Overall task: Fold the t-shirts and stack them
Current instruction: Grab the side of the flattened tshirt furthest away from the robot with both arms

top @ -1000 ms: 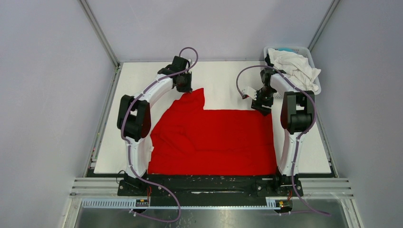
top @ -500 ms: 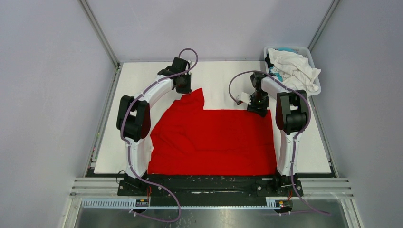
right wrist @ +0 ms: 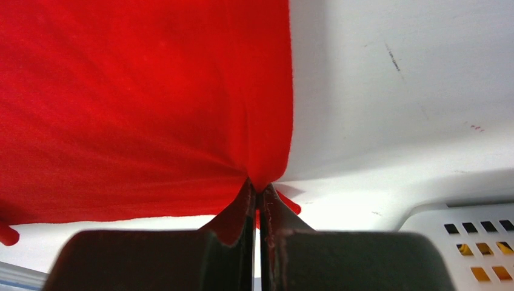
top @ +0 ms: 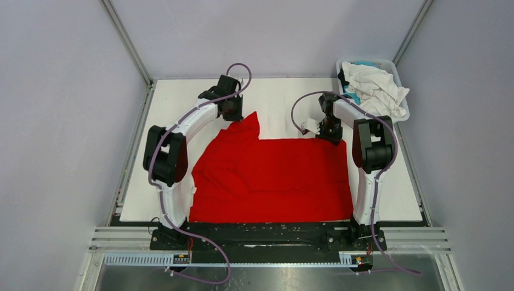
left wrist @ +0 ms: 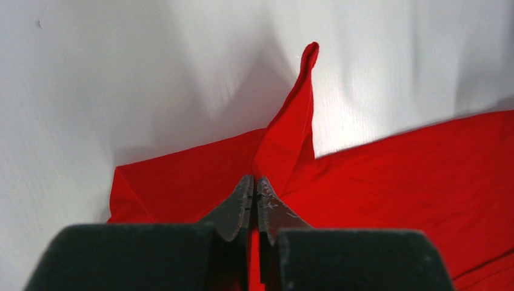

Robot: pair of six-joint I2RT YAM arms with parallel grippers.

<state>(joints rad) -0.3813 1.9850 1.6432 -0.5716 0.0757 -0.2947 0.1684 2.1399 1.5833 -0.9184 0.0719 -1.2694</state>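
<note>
A bright red t-shirt (top: 273, 176) lies spread over the near half of the white table. My left gripper (top: 237, 116) is shut on its far left corner, where a sleeve-like flap (left wrist: 297, 115) stands up past the fingers. My right gripper (top: 330, 136) is shut on the shirt's far right corner; the cloth (right wrist: 151, 103) bunches into the closed jaws. The left gripper (left wrist: 254, 185) and right gripper (right wrist: 257, 189) both pinch red cloth. White (top: 379, 88), turquoise and black shirts lie heaped in the basket at the far right.
A white lattice-sided basket (top: 403, 115) stands at the table's far right corner, close behind the right arm; its wall shows in the right wrist view (right wrist: 467, 227). Bare white tabletop (top: 279, 103) lies between the two grippers.
</note>
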